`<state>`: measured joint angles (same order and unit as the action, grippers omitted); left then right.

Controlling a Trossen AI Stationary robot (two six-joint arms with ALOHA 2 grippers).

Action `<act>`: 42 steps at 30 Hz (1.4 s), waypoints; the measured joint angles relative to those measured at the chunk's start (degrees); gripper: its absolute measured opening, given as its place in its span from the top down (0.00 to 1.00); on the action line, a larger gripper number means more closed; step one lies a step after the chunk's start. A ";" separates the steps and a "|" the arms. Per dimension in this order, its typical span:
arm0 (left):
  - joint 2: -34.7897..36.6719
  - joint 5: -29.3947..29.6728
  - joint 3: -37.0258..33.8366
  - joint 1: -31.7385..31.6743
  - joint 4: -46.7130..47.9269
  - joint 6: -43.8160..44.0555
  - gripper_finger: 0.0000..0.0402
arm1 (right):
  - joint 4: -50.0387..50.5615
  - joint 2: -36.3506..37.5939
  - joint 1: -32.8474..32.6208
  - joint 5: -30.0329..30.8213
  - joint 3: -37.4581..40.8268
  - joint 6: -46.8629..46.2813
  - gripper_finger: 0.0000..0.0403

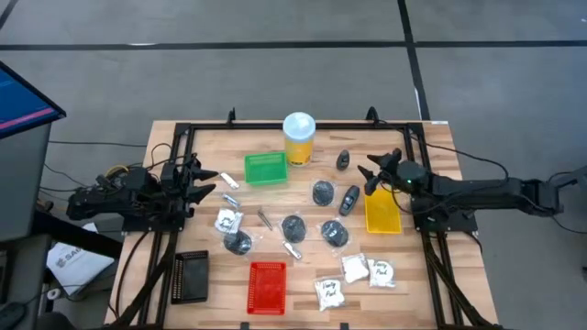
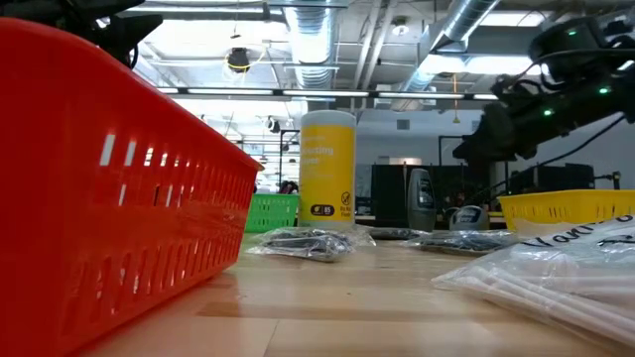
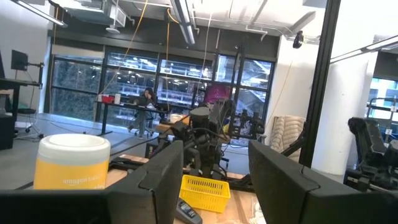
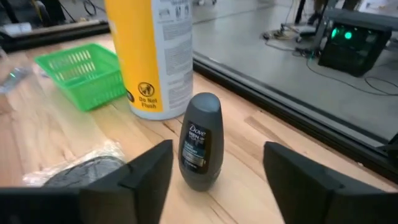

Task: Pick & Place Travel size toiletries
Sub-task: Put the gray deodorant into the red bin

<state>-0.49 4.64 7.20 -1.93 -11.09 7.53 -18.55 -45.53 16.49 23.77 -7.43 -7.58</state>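
Travel toiletries lie spread over the middle of the table: dark round pucks [image 1: 323,192] [image 1: 293,226], white sachets [image 1: 227,221] [image 1: 356,268], thin silvery tubes [image 1: 264,218] and a dark bottle lying flat [image 1: 349,199]. A small dark grey bottle [image 4: 200,141] [image 1: 343,160] stands upright on its base beside the yellow jar. My right gripper [image 1: 371,168] [image 4: 217,152] is open, off the table, pointing at that bottle without touching it. My left gripper [image 1: 206,179] [image 3: 214,155] is open and waits over the left edge.
The tall yellow jar with a white lid [image 1: 299,137] stands at the far middle, next to the green tray [image 1: 265,168]. The yellow tray [image 1: 382,211] lies under the right arm. The red tray [image 1: 268,286] and black tray [image 1: 191,275] sit near the front edge.
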 joint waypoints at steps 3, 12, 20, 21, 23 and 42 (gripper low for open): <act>0.00 0.00 0.00 0.00 0.00 0.00 0.57 | -2.47 -5.14 0.19 0.00 -1.41 0.87 0.31; 0.00 0.00 0.00 -0.01 0.00 0.02 0.57 | -4.65 -18.78 0.79 -2.38 -6.17 1.73 0.26; 0.00 0.00 0.00 0.00 -0.02 0.07 0.57 | -4.62 -28.70 0.95 -2.79 -11.17 3.68 0.26; 0.00 0.00 0.00 -0.02 -0.02 0.07 0.57 | -4.66 -29.74 1.06 -2.80 -11.82 3.74 0.26; 0.00 0.00 0.00 -0.02 -0.02 0.10 0.57 | -4.72 -31.40 1.41 -2.80 -12.74 4.47 0.26; 0.00 -0.02 0.00 -0.02 0.06 0.46 0.57 | -4.65 -45.04 4.81 -4.45 -20.15 6.56 0.26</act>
<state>-0.49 4.62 7.20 -1.96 -11.03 7.99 -23.20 -90.56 21.30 19.32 -27.58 -1.01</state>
